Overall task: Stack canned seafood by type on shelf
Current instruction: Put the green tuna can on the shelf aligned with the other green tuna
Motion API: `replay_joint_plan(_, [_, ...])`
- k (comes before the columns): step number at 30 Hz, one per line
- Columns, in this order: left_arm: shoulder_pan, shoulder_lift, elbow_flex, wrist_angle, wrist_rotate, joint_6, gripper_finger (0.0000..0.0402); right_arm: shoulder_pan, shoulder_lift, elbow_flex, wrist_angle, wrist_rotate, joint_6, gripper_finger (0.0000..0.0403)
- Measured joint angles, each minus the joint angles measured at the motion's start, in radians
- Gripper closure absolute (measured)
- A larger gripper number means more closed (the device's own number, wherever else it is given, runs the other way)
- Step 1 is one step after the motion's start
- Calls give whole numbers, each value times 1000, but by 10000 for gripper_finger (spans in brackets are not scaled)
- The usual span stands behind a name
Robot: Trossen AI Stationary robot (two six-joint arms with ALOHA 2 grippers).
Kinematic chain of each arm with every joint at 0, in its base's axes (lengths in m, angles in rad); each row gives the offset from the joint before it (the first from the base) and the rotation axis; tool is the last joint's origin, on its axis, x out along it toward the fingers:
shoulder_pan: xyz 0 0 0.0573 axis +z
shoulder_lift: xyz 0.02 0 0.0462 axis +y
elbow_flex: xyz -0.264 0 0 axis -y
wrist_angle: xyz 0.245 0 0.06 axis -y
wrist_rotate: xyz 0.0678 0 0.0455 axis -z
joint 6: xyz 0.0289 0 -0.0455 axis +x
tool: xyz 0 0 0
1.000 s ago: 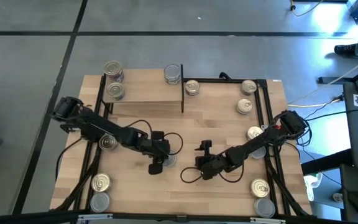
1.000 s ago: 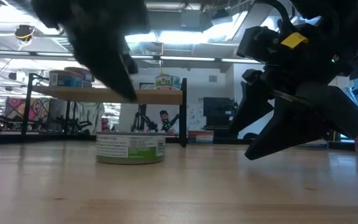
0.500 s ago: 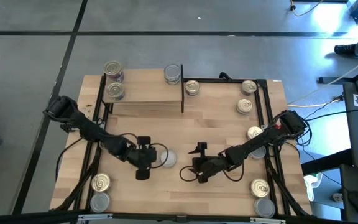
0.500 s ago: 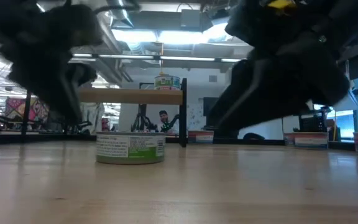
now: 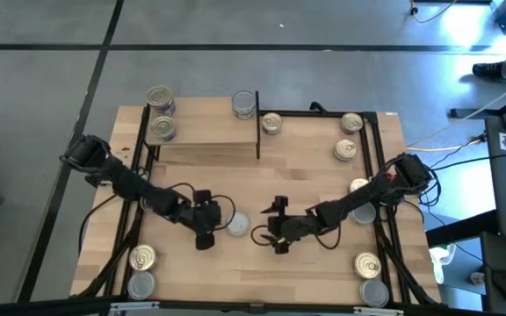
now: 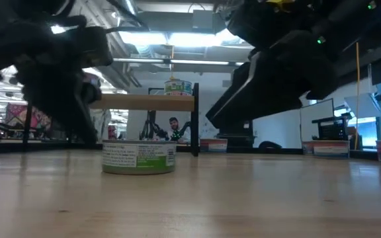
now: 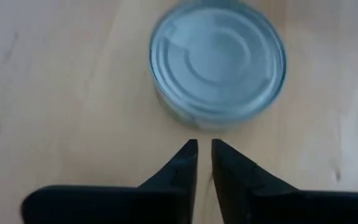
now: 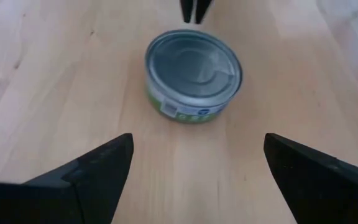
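One silver-topped tin with a green label [image 5: 237, 225] stands on its base on the tabletop between my two grippers, also seen in the low view [image 6: 139, 157]. My left gripper [image 5: 217, 226] is shut. Its tips [image 7: 204, 144] point at the tin's side [image 7: 218, 65] from the table's left and stop just short of it. My right gripper [image 8: 197, 138] is open wide on the tin's right [image 8: 193, 74], a little way off. The shelf [image 5: 205, 132] stands at the far left with three tins on it.
Loose tins stand around the table: near the far edge [image 5: 271, 123] [image 5: 351, 123], along the right side [image 5: 346, 150] [image 5: 367, 265], and at the near left [image 5: 142, 257] [image 5: 140, 284]. Black frame bars run along both sides. Bare wood lies around the middle tin.
My left gripper has drawn back from over the middle tin toward the table's left, uncovering it. My right gripper has moved left toward the tin. The tin has stayed in place.
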Motion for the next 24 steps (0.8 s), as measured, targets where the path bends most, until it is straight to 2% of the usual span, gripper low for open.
replay_joint_plan(6, [38, 0, 1, 144, 2, 62, 270, 0, 0, 0, -51, -1, -2, 41])
replay_joint_plan(10, [43, 26, 4, 238, -2, 131, 240, 0, 0, 0, -43, -1, -21, 41])
replay_joint_plan(16, [41, 101, 6, 219, -14, 149, 258, 0, 0, 0, -33, -1, -46, 41])
replay_joint_plan(24, [15, 108, -9, 210, -36, 193, 286, 0, 0, 0, -32, -1, -51, 41])
